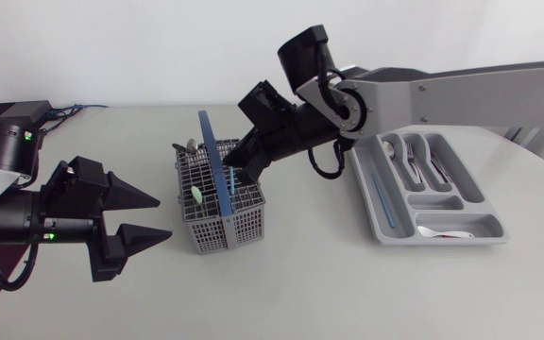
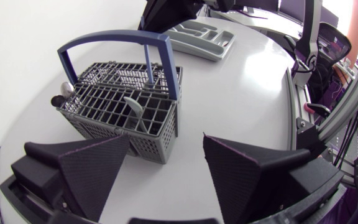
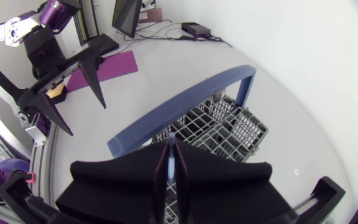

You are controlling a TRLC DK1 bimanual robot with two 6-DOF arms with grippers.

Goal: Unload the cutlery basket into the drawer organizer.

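The cutlery basket [image 1: 223, 212] is a box of grey plastic lattice with a gridded top divided into cells. It is spanned by a flat blue arched handle [image 1: 213, 156] and stands upright on the smooth white table [image 1: 300, 283]. A pale green oval piece [image 1: 196, 195] is seen in a cell on the basket's side toward the left arm. Rounded metal ends [image 1: 191, 146] stick out at the basket's far corner.

The right gripper [image 1: 234, 170], matte black with broad wedge fingers, is poised over the basket's top, just beside the handle. In the right wrist view its fingers [image 3: 188, 171] are set almost together, with only a narrow slit between them. A slim blue utensil [image 3: 169, 163] is pinched in that slit from both sides. In the left wrist view a slim blue rod, taken to be that utensil, is seen standing upright out of the basket's cells behind the handle.

The left gripper [image 1: 149, 217] is held slanting downward beside the basket, on the side away from the right arm. Its fingers are spread wide and nothing is held. The tips are pointed at the basket's wall, near it but apart.

The drawer organizer [image 1: 442, 240], a grey moulded tray with rounded compartments, lies well apart from the basket on the right arm's side. Metal cutlery [image 1: 418, 161] is laid in it, and a long blue piece [image 1: 383, 198] is seen in the compartment nearest the basket.
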